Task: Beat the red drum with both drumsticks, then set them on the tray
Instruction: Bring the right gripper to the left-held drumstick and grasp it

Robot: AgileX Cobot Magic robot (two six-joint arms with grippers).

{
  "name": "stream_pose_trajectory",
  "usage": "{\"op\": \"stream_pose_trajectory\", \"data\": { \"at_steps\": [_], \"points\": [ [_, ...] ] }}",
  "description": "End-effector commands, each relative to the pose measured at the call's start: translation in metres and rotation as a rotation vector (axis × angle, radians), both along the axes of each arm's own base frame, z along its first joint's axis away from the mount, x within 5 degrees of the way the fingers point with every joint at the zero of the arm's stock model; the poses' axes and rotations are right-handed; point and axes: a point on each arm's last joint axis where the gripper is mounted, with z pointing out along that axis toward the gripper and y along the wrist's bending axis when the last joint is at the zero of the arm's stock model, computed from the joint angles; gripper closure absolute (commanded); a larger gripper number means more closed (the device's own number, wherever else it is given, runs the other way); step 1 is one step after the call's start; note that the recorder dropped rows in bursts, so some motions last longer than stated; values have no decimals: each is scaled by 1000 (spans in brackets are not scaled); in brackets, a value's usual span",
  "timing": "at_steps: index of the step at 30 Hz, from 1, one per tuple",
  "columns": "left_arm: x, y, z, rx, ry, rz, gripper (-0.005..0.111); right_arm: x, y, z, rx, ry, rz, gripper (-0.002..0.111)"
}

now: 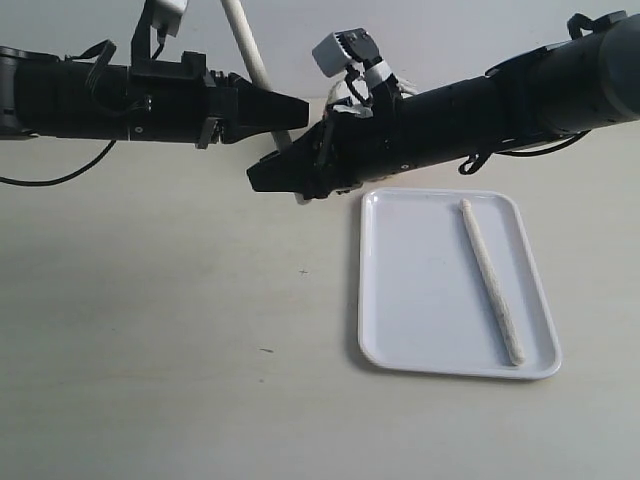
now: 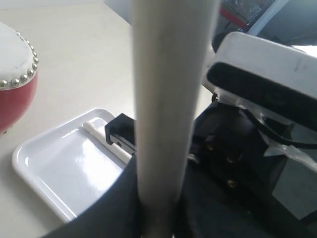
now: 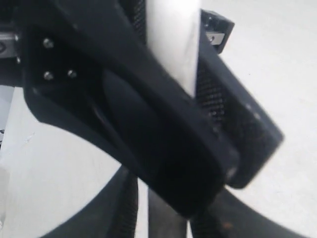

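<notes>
No readable text, label, number or sign is showing in any view; the tray (image 1: pixel 420 300), the drumstick (image 1: pixel 490 285) on it and the red drum (image 2: pixel 15 94) are showing plain, unmarked surfaces.

Matte black left hand (image 1: pixel 285 110) and right hand (image 1: pixel 265 178), silver screws (image 3: pixel 47 75), looped black cables (image 1: pixel 60 178).
</notes>
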Motion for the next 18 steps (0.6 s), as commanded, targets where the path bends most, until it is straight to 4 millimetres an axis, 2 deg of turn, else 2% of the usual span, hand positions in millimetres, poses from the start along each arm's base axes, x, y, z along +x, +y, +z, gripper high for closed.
{"op": "stream_pose_trajectory", "data": {
  "at_steps": [1,2,10,12,14,16,18],
  "points": [
    [1,-2,3,-25,8,15,107,0,0,0,11,47,-30,101],
    [1,-2,3,-25,8,15,107,0,0,0,11,53,-32,108],
    [1,-2,3,-31,38,21,107,2,0,1,42,180,-102,108],
    [1,-2,3,-31,38,21,103,3,1,1,53,191,-113,108],
    [1,-2,3,-32,40,22,92,4,1,2,64,200,-130,108],
    [1,-2,3,-36,58,26,76,4,1,2,66,218,-142,108],
    [1,-2,3,-36,59,26,55,5,0,1,61,235,-161,108]
  ]
}}
